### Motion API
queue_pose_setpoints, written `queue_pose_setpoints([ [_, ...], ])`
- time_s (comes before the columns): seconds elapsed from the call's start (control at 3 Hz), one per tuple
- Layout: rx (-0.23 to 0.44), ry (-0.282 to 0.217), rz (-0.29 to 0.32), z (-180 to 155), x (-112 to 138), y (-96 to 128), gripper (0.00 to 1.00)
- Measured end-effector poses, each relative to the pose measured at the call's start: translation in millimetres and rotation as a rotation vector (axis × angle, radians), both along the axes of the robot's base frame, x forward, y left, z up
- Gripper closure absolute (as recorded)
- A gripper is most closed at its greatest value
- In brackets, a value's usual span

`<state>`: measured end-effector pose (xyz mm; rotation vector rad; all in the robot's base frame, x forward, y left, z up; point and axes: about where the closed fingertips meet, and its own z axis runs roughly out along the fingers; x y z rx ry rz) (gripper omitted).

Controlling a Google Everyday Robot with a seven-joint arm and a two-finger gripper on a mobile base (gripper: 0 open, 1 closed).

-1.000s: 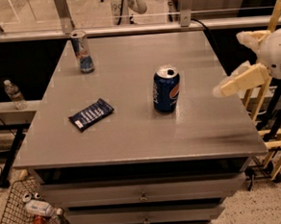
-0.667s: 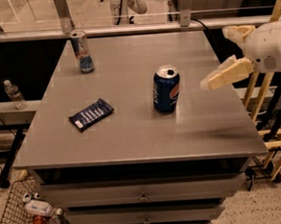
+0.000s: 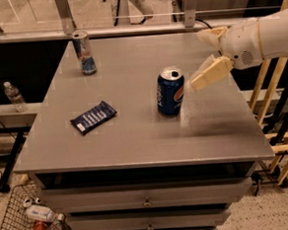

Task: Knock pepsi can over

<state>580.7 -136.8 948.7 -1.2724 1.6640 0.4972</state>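
The pepsi can (image 3: 170,92), dark blue with a silver top, stands upright near the middle of the grey table (image 3: 135,137). My gripper (image 3: 198,59) comes in from the right on a white arm and is just right of the can's top. Its two cream fingers are spread apart and hold nothing. The lower finger (image 3: 209,73) points down-left, with its tip a small gap away from the can's upper right side.
A taller, slim silver-and-blue can (image 3: 84,53) stands at the table's far left. A dark blue snack packet (image 3: 93,117) lies flat left of the pepsi can. A wire basket (image 3: 23,227) with bottles sits on the floor at the lower left. Wooden rails (image 3: 274,108) stand right of the table.
My gripper has moved left across the table's right side, from near the right edge to just beside the pepsi can. The can still stands upright in the same spot.
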Motion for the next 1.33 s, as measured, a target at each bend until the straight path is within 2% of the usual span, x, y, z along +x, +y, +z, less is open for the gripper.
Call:
queue_pose_setpoints([
  [0.67,0.012,0.097,0.111,-28,-4,33,0.0],
  [1.33,0.133,0.083,0.129,-40,-5,40,0.0],
])
